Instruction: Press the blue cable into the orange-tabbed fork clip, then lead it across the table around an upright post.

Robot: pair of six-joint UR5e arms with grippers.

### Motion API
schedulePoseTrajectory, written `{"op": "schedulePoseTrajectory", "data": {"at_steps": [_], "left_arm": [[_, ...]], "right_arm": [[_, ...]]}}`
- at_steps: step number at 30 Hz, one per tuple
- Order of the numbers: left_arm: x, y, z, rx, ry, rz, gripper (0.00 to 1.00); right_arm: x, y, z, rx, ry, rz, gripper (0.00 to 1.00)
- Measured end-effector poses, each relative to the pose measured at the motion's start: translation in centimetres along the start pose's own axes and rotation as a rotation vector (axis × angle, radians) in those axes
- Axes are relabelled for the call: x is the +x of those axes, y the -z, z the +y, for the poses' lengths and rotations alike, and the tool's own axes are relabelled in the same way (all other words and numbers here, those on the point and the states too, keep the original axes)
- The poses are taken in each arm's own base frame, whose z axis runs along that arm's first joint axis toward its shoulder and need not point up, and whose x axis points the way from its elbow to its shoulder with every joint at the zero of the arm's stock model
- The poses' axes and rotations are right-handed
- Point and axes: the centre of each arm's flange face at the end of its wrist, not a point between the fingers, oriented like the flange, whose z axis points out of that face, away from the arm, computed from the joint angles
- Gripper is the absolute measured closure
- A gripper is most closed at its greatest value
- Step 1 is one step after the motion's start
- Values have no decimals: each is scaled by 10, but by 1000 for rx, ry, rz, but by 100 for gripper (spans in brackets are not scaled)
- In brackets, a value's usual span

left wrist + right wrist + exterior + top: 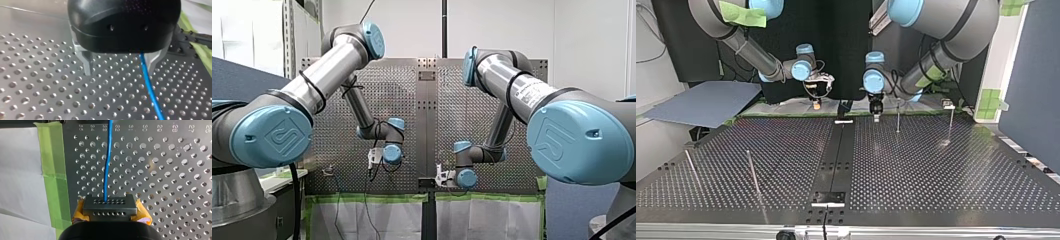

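Left gripper point(120, 72): black body, metal fingers spread wide, low over perforated table point(37, 82). Blue cable point(149, 85): between those fingers, close beside one and well clear of the other, running on across the holes. Right gripper point(110, 207): yellow pads point(79, 211), pressed together on the cable's end, near the table edge lined with green tape point(51, 170). Thin upright post point(897, 118): on the table just beside left gripper in the top view.

The left arm point(327, 70) and right arm point(512, 82) are silver tubes with light-blue joint caps point(272, 135) embossed with a logo, and black cables point(314, 87) wrap them. The right carries a white printed label point(534, 95). The left gripper point(120, 72) has a rounded black housing point(122, 22) and metal fingers point(86, 63).
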Motion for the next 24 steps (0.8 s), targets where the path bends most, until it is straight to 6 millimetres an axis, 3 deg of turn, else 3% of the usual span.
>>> {"op": "schedulePoseTrajectory", "data": {"at_steps": [7,24], "left_arm": [[-1,1,2,-1,3,-20,1],[10,6,10,-65,-169,68,1]], "right_arm": [[2,-1,-2,3,1,0,100],[2,-1,-2,3,1,-2,100]]}}
